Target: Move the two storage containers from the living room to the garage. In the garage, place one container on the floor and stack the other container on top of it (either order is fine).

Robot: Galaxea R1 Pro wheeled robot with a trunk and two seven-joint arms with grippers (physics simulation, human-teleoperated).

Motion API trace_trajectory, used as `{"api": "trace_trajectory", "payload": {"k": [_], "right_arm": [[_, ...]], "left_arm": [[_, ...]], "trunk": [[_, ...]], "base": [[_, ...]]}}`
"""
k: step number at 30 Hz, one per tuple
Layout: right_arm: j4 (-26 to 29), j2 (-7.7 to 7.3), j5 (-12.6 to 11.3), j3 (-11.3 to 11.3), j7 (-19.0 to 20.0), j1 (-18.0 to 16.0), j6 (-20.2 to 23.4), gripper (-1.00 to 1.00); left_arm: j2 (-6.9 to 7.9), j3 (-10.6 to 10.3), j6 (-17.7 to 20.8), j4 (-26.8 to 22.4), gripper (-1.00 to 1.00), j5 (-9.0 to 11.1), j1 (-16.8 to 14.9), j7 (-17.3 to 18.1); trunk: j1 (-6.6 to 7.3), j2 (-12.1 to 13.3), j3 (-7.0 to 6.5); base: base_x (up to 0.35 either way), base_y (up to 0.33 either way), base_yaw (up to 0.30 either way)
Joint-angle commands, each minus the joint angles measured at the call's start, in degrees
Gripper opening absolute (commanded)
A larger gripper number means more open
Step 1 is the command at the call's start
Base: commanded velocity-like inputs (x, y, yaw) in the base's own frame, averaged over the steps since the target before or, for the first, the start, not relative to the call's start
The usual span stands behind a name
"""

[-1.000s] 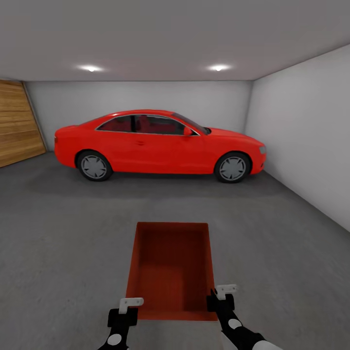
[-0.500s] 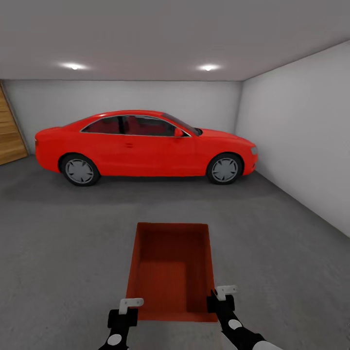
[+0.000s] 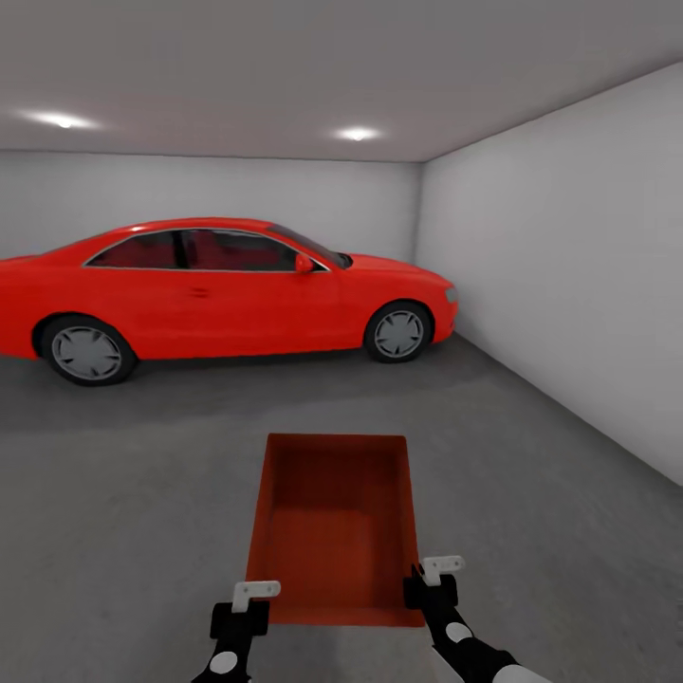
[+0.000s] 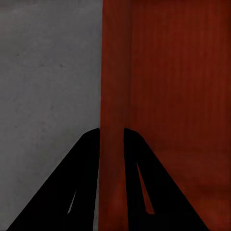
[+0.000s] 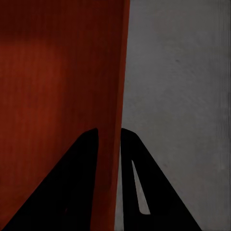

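The orange-red storage container (image 3: pixel 334 526) hangs over the grey garage floor (image 3: pixel 123 493), its side walls clamped by the left end effector (image 3: pixel 249 599) and right end effector (image 3: pixel 434 575). The view has swung right since earlier: the red car (image 3: pixel 218 294) sits further left.

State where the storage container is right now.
In the head view the storage container sits low and centre, gripped between the left tool and right tool, over the grey floor, short of the red car.
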State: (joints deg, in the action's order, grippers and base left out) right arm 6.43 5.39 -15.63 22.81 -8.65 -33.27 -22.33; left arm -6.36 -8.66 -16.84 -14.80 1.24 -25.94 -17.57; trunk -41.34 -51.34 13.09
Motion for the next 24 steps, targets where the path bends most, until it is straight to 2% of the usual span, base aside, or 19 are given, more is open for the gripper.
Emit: {"api": "trace_trajectory", "payload": {"k": [1, 7, 24], "right_arm": [[-0.63, -0.02, -1.51, -2.68, -2.6, -0.04, -0.08, -1.0], [-0.63, -0.02, -1.51, -2.68, -2.54, -0.04, -0.08, -1.0], [-0.63, -0.03, -1.43, -2.6, -2.43, -0.04, -0.08, -1.0]], "left_arm": [[0.03, 1.72, -3.64, -0.84, -1.0, 5.09, -0.08, -1.86], [0.03, 1.72, -3.62, -0.84, -1.0, 5.11, -0.08, -1.85], [0.03, 1.72, -3.64, -0.84, -1.0, 5.09, -0.08, -1.86]], "trunk": [[-0.04, -0.05, 0.04], [-0.04, -0.05, -0.09], [-0.04, -0.05, -0.11]], "base": [[0.322, 0.0, -0.277], [0.322, 0.0, -0.19], [0.322, 0.0, -0.017]]}}
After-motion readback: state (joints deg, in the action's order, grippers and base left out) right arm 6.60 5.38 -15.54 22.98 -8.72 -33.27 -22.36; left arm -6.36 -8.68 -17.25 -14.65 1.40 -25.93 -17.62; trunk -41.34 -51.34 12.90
